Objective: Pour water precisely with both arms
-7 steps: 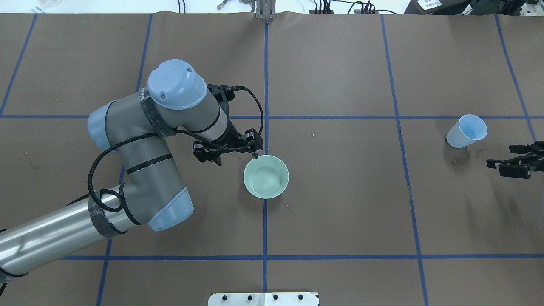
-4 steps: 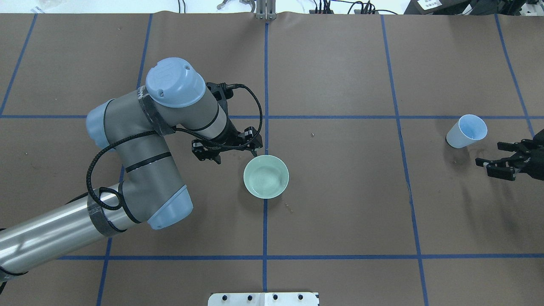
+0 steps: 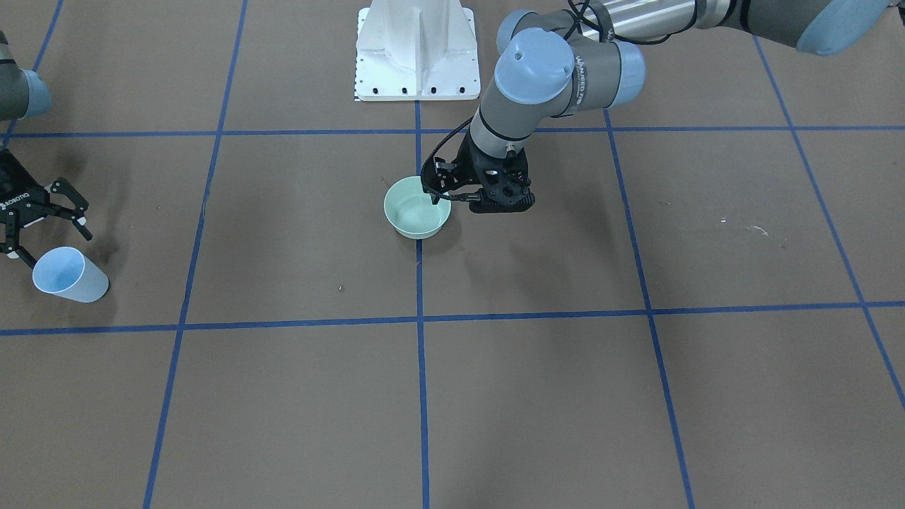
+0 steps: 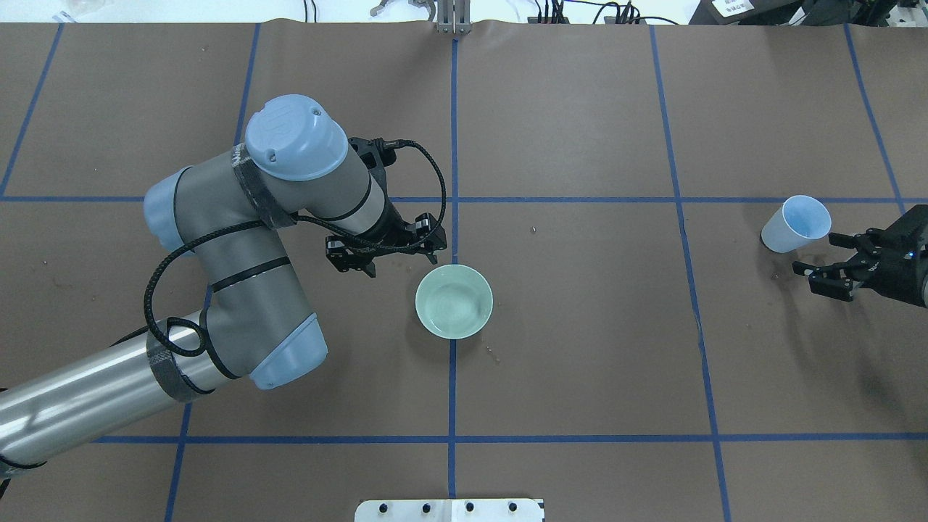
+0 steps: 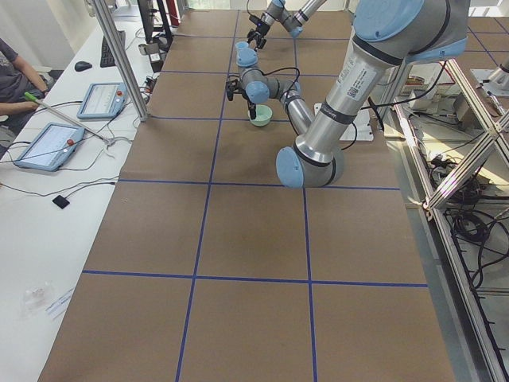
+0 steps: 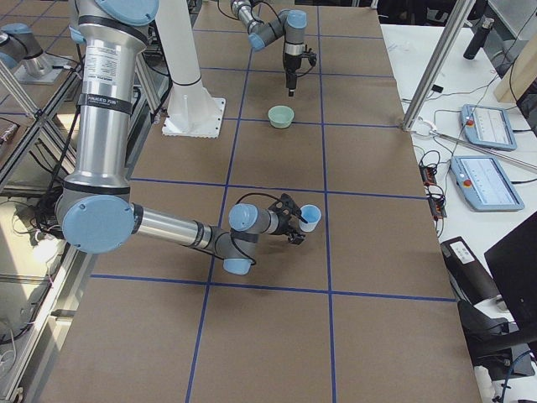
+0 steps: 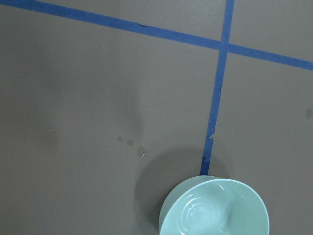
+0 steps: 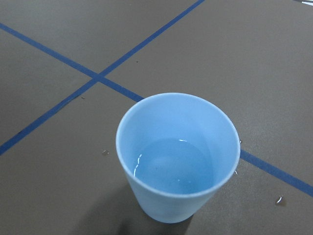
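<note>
Closing on the cup [image 4: 796,223] at the right edge of the worktop [image 4: 580,362], the right gripper [image 4: 813,253] gapes wide; we judge grasping next. Left gripper [image 4: 404,266], equally wide, leaves the bowl [image 4: 454,301].

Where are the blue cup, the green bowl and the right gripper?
blue cup [image 4: 779,233]: overhead view, outer wall.
green bowl [image 4: 427,301]: overhead view, inner wall.
right gripper [image 4: 813,252]: overhead view, midway between its open fingertips.
</note>
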